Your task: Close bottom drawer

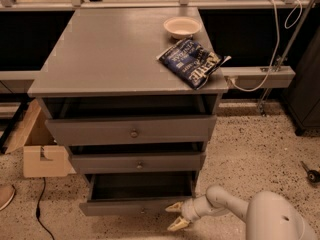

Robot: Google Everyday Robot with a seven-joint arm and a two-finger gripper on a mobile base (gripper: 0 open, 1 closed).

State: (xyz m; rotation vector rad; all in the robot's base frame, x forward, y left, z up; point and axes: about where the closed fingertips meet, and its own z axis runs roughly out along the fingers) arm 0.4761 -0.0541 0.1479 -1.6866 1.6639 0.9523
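Note:
The grey cabinet (120,69) has three drawers, all pulled out a little. The bottom drawer (130,206) is the lowest and narrowest; it stands open with its dark inside showing and a small round knob (142,211) on its flat front. My gripper (176,216) is low at the right end of that drawer's front, at or just in front of its right corner. Its two pale fingers (174,206) are spread open and hold nothing. My white arm (260,219) reaches in from the lower right.
A white bowl (181,27) and a blue chip bag (192,62) lie on the cabinet top. The top drawer (132,130) and middle drawer (137,162) jut out above. A cardboard box (37,151) stands at the left. A cable and rail (260,76) are at the right.

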